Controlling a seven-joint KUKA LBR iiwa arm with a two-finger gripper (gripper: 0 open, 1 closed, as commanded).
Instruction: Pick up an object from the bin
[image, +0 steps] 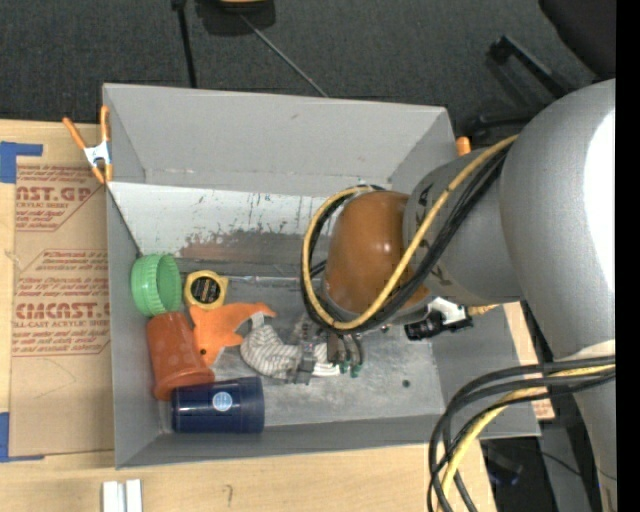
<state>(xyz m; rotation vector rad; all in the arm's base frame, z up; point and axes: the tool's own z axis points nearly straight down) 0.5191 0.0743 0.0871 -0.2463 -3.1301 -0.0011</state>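
Note:
My gripper (328, 358) is low in the bin, right of the middle, under the arm's orange cover. Its tip sits at the right end of a crumpled grey-and-white cloth (265, 350), touching or just above it. An orange flat plastic piece (222, 325) lies left of the cloth. A dark blue cylinder (217, 405) lies on its side by the near wall, below and left of the cloth.
Along the left wall stand a green round cap (156, 283) and an orange-red cup (177, 352) on its side. A yellow tape measure (205, 289) lies beside the cap. The arm and its cables cover the bin's right part.

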